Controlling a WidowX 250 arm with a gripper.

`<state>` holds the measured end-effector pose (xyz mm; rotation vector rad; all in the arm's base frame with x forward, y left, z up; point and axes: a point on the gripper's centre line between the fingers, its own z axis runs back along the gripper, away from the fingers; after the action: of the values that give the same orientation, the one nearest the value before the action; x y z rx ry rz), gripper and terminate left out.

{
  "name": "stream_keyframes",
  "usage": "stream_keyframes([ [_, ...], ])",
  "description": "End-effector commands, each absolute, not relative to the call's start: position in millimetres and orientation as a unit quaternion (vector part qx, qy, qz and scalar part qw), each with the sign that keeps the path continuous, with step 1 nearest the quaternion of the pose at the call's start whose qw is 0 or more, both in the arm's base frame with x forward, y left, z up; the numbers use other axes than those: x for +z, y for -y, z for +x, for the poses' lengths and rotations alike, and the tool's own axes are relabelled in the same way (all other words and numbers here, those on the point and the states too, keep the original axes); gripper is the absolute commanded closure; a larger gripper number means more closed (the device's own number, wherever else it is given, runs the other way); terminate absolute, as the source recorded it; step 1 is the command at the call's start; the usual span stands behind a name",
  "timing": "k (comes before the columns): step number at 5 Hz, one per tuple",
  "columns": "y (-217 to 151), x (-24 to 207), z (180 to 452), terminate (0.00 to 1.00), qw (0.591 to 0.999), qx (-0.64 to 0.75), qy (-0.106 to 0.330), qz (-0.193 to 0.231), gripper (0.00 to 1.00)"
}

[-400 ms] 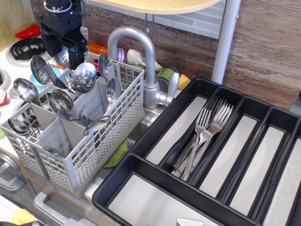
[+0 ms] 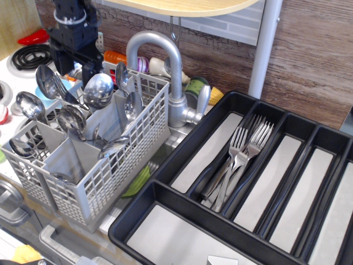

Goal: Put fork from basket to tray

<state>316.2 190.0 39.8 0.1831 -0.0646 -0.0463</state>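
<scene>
**Gripper Position Over Cutlery Basket; Forks in Tray**

Standing at the counter, an onlooker sees the black gripper (image 2: 75, 61) hanging above the far left corner of the basket (image 2: 110, 176). Its fingers point down toward the spoon bowls, with nothing visibly between them. The jaws are parted.

The basket is light grey, with grid walls and upright inner compartments. It sits at the near left, beside the tray. Several spoons (image 2: 98, 88) stand in it, bowls up. No fork handle can be made out among them.

The tray (image 2: 182, 149) is black, wide, and fills the right of the scene. Its long compartments have pale grey bottoms. The fork (image 2: 236, 154) lies in the second long compartment from the left, tines toward the far wall. At least one more fork lies touching it on the right, the handles overlapping at the near end.

A silver faucet (image 2: 171, 83) rises between basket and tray, just behind the basket's far right corner.
</scene>
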Motion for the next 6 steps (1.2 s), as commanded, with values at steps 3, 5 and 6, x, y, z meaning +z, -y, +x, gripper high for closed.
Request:
stream_keyframes([
  [3,-197.3,41.7,330.0,0.0,0.995,-0.013,0.05,0.085,1.0],
  [5,-187.7,71.3,329.5,0.0,0.995,0.013,0.031,0.095,1.0],
  [6,-179.8,118.0,325.7,0.0,0.992,0.02,0.008,0.122,1.0],
])
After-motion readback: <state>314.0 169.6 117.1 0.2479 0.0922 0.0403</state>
